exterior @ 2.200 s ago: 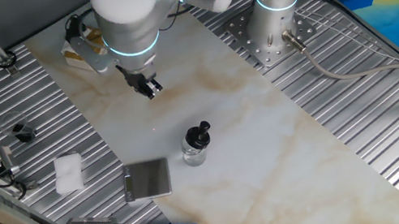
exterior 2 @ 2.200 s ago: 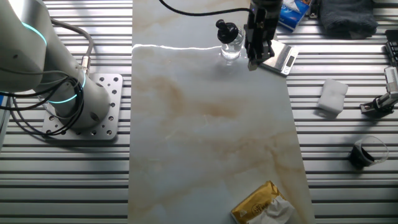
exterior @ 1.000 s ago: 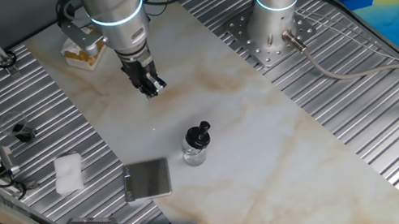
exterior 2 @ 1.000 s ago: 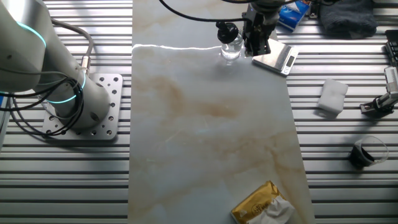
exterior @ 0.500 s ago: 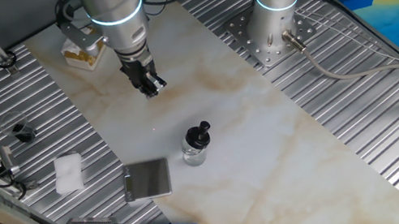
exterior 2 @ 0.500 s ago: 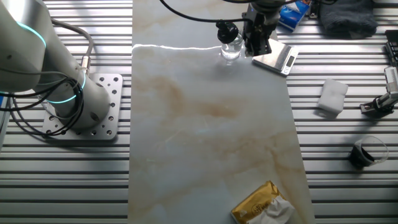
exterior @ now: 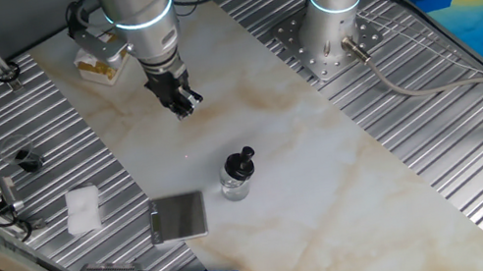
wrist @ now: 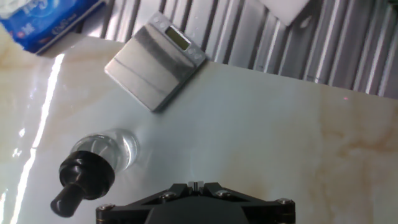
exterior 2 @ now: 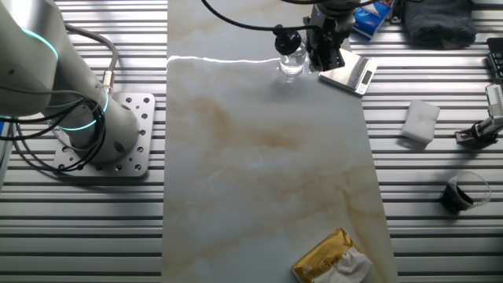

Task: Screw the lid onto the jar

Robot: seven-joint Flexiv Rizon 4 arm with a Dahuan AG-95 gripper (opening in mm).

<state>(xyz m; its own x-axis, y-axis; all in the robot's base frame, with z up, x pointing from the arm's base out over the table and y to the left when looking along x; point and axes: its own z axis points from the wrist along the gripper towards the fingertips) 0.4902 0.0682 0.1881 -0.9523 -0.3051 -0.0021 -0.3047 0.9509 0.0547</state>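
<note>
The lid [exterior: 245,159] sits on the jar [exterior: 236,185], and the gripper [exterior: 180,105], fingers together and holding nothing, must come down to twist it.

The jar [exterior: 235,184] is standing on the marble tabletop [exterior: 350,186], the lid [exterior: 243,160] sitting on it. The scale [exterior: 178,216] is lying just beside the jar, at the tabletop's edge. The gripper [exterior: 182,106] is hanging above the slab, apart from the jar.

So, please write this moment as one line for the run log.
gripper: raised, holding nothing, away from jar | lid: on jar, tightness not visible | jar: on table, beside grey scale
</note>
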